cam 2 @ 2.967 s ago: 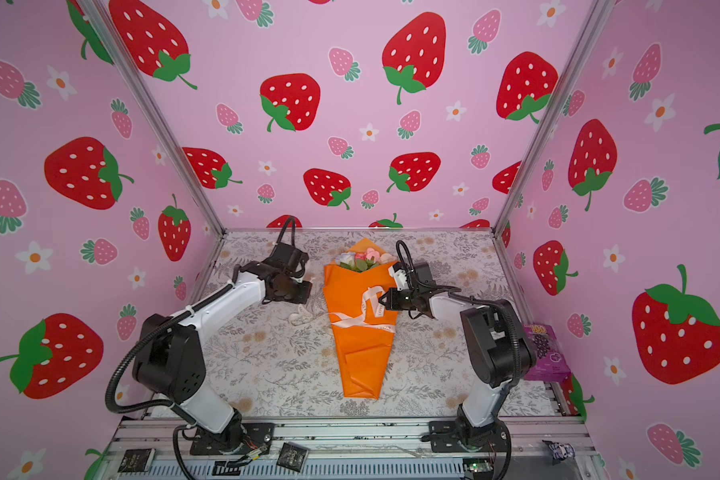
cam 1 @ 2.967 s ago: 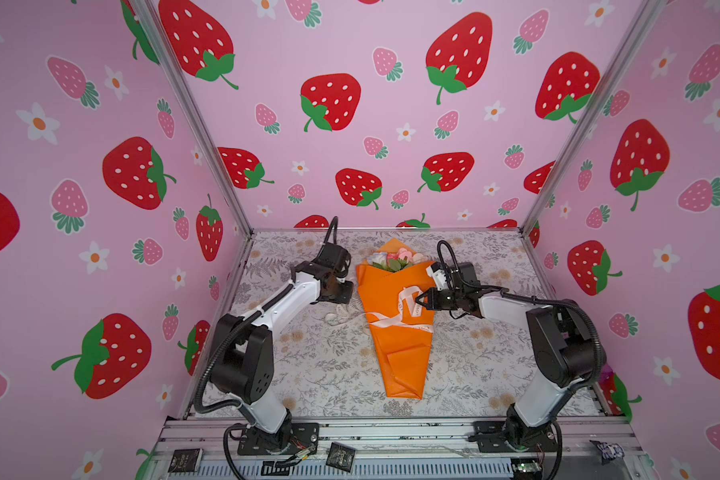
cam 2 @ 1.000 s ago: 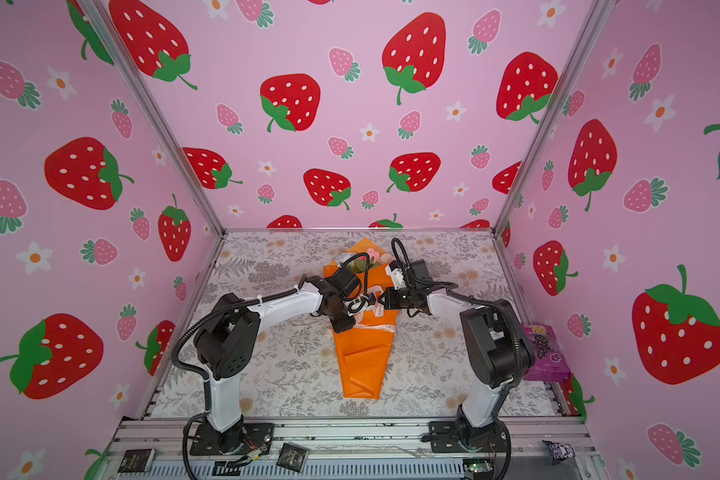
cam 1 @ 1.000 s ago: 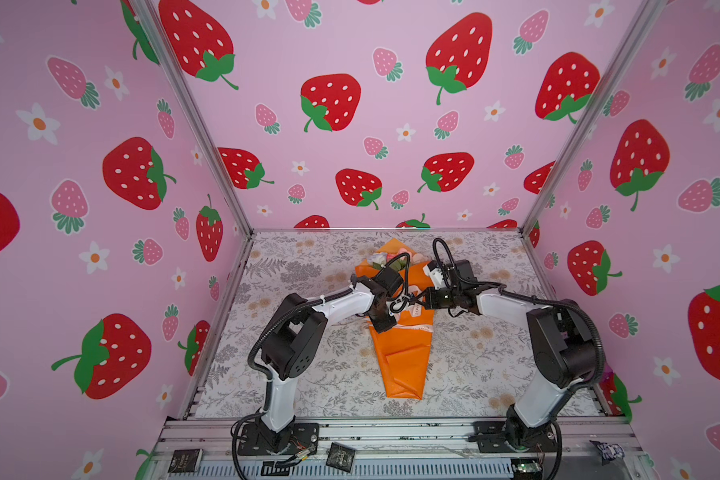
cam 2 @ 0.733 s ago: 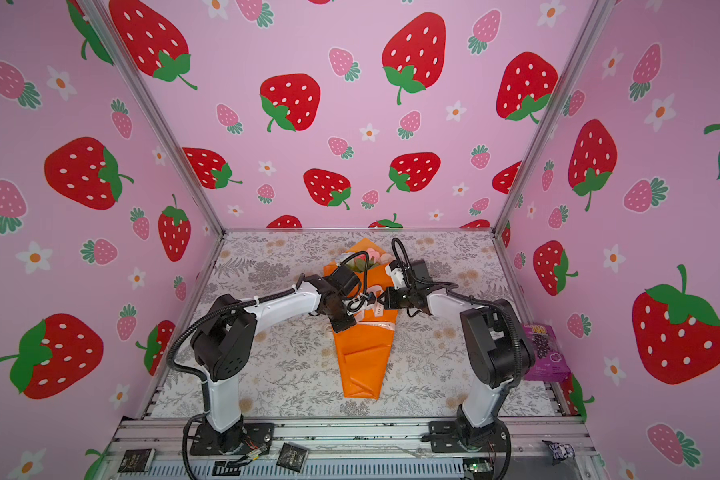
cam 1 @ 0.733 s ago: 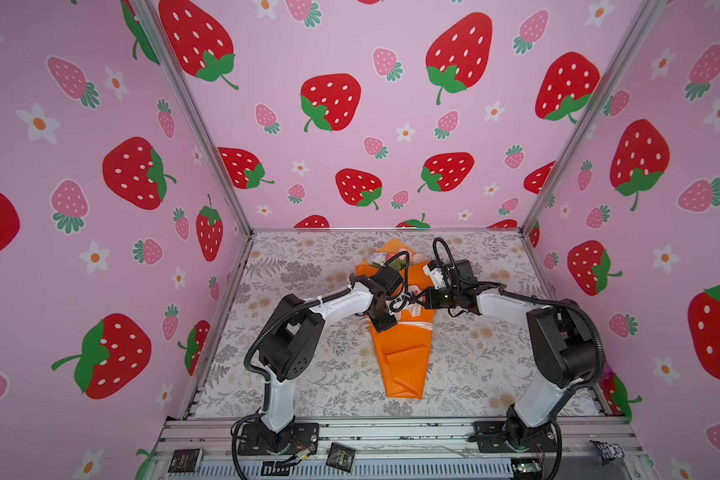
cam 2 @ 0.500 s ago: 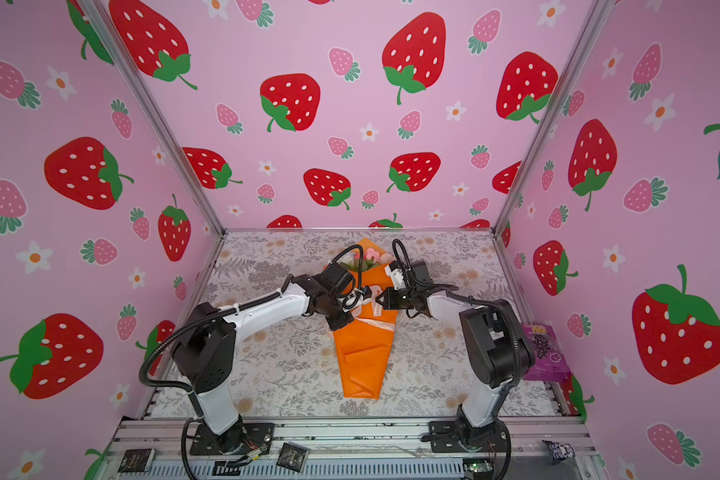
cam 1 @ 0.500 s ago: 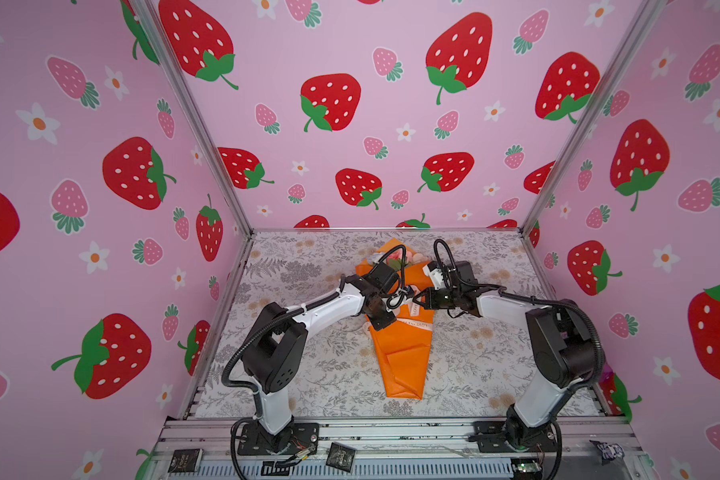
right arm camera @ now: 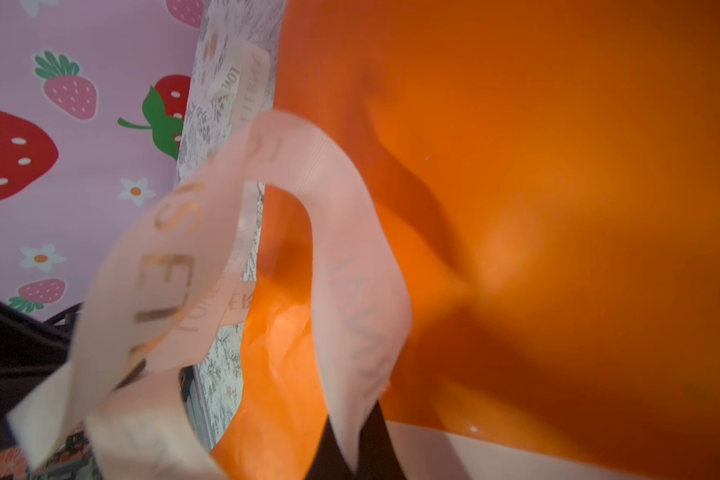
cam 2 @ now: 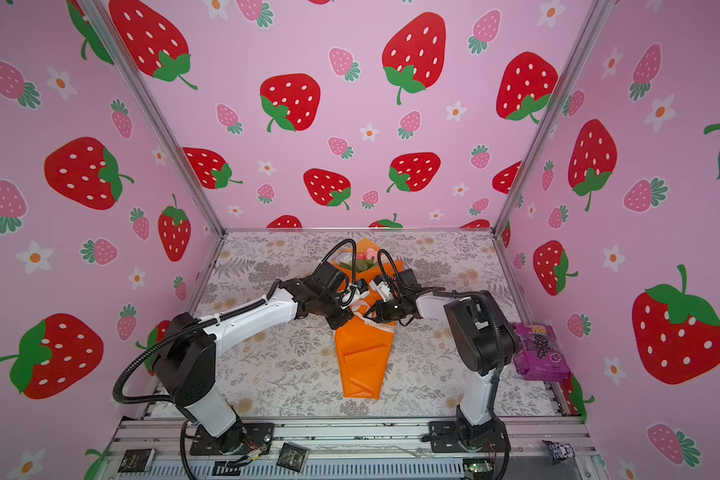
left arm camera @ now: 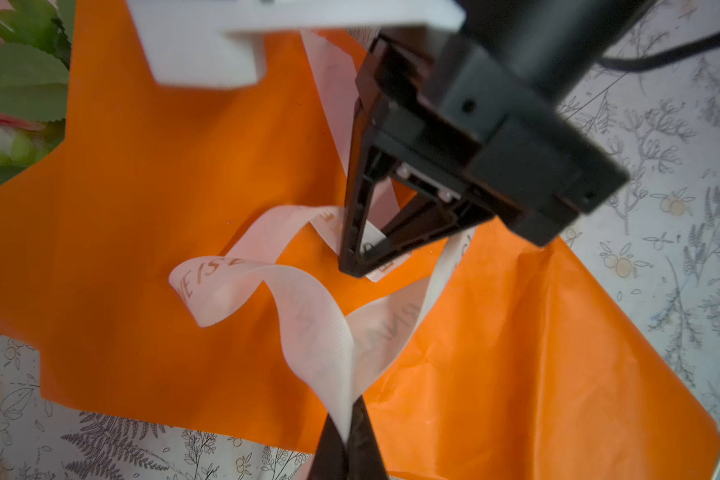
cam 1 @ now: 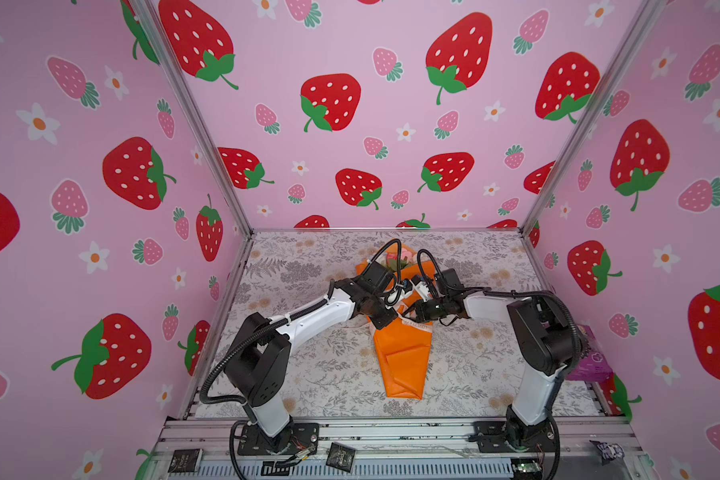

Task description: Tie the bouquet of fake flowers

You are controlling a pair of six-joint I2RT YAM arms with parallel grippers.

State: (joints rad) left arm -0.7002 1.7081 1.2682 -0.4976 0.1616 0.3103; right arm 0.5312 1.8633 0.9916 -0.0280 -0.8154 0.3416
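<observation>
**A:** Item one, the left gripper (cam 1: 385, 321). Change noted?

**B:** Three seconds earlier it sat out over the worktop (cam 1: 308, 374), left of the bouquet of fake flowers (cam 1: 402, 357). It had since crossed onto the wrap. Within the last second its jaws had gone from partly apart to together. In its own wrist view the cream ribbon (left arm camera: 308, 316) ran straight into the tips, so it was clamped on the ribbon.

**A:** Item two, the right gripper (cam 1: 411, 311)?

**B:** Moved a little to the left and toward the front. Its jaws were together on another stretch of the same ribbon, over the middle of the wrap and just beside the left one.

**A:** Item three, the bouquet?

**B:** Unmoved. It lay mid-worktop in its orange paper cone (cam 2: 360, 357), blooms toward the back wall (cam 1: 371, 124).

**A:** Meaning for the task?

**B:** My reading is that each gripper now held a stretch of the ribbon, with a slack loop standing between them. No knot looked drawn tight yet, so crossing and pulling seemed the step in hand. The cone was thin paper, and a hard pull might have dragged or crumpled it.
</observation>
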